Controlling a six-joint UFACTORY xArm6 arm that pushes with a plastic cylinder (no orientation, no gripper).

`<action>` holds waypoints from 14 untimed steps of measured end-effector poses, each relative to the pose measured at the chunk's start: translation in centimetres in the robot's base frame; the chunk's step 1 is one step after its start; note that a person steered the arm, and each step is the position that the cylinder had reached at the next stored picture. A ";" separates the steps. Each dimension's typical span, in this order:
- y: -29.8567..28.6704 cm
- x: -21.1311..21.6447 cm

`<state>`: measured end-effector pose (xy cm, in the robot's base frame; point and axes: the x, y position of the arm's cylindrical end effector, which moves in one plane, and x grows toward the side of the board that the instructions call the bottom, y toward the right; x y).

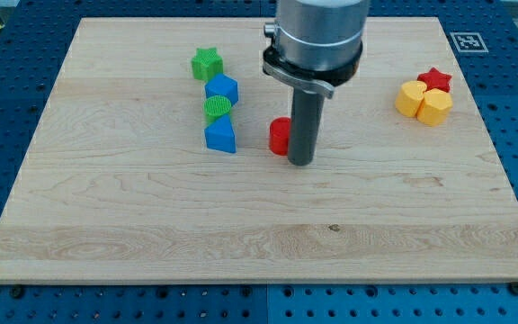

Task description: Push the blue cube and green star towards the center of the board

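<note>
Right now my tip (pixel 300 163) touches red block (pixel 280 136), blue cube (pixel 222 89) apart

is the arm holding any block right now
Nothing is held. My tip stands just right of the red block; contact cannot be told.

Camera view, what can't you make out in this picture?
- Red block, camera view: the rod covers its right part, so its shape is unclear, and whether my tip touches it.
- Arm, camera view: cut off by the view's top edge above the grey housing.
- Yellow blocks and red star, camera view: bunched together; the yellow ones hide the star's lower part.
</note>
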<state>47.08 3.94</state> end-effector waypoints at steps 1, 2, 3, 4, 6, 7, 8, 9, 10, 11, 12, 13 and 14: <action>-2.4 -1.2; -2.4 -1.4; -0.9 -0.9; 6.5 -1.0; 11.0 -9.1; 6.8 -12.6; -0.1 -16.5; -6.3 -21.1; -14.6 -23.1; -18.5 -20.1; -16.7 -19.9; -13.9 -19.2; -12.0 -17.6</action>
<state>29.45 -8.09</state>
